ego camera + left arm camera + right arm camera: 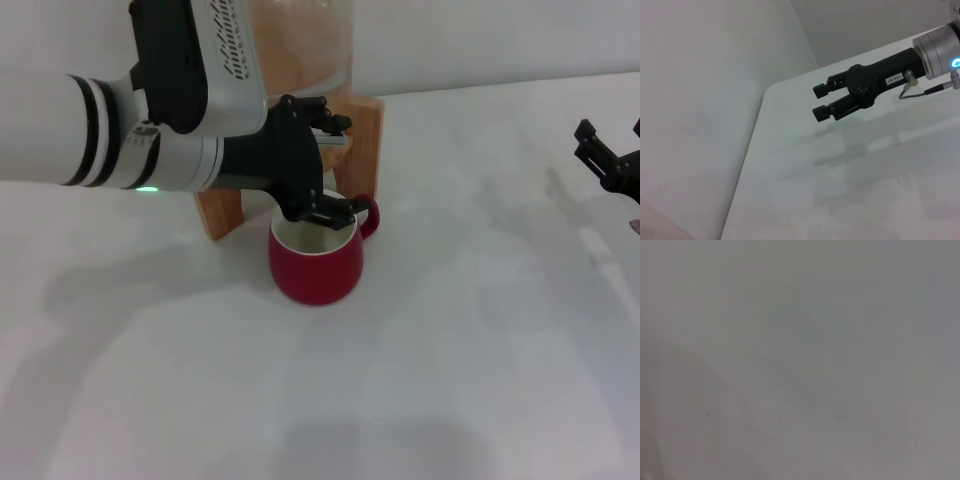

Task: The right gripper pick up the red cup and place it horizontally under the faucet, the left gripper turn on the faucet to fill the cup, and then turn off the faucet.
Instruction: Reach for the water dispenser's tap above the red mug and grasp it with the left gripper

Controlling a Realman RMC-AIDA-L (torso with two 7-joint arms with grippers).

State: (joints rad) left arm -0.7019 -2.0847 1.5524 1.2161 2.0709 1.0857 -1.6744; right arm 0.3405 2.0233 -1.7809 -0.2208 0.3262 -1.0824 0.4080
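The red cup (315, 262) stands upright on the white table, right in front of the wooden stand (366, 135) of the glass dispenser (300, 50). My left gripper (338, 167) reaches in from the left just above the cup's rim, jaws spread, one finger high by the stand and one low over the cup's mouth. The faucet is hidden behind this claw. My right gripper (585, 141) hovers far off at the table's right side, open and empty; the left wrist view shows the right gripper (816, 102) above bare table.
The white table (480, 330) stretches in front and to the right of the cup. A wall rises behind the dispenser. The right wrist view shows only a plain grey surface.
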